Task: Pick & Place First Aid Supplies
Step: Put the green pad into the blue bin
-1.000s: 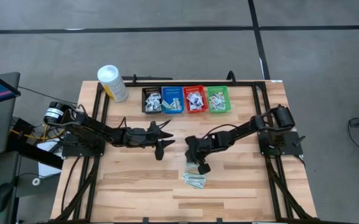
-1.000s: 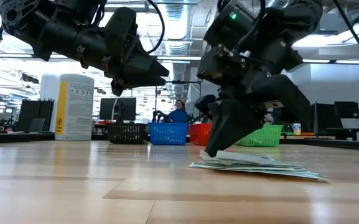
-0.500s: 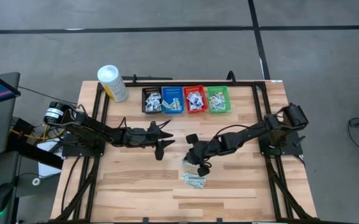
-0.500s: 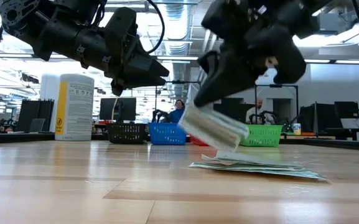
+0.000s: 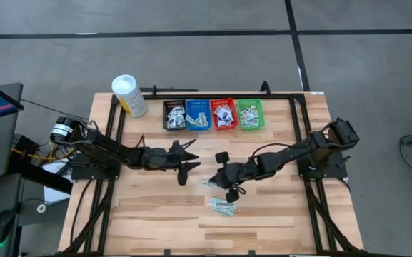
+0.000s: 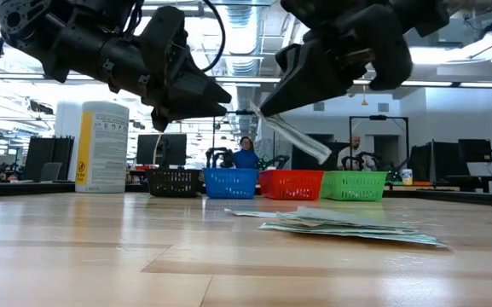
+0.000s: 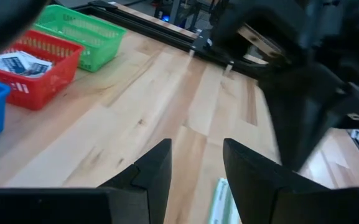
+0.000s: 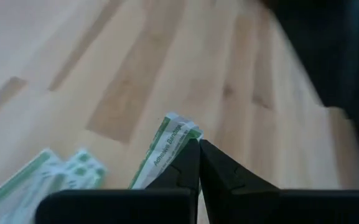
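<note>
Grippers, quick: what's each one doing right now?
Left gripper: open, empty, hovering over the table's middle.
Right gripper: shut on a pale-green strip, lifted off the pile.

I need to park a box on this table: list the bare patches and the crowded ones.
Bare wood: the near edge of the table, and the strip right of the green basket. Crowded: the back row of baskets beside the white tub, and the middle, with both grippers and the pale-green strips.
</note>
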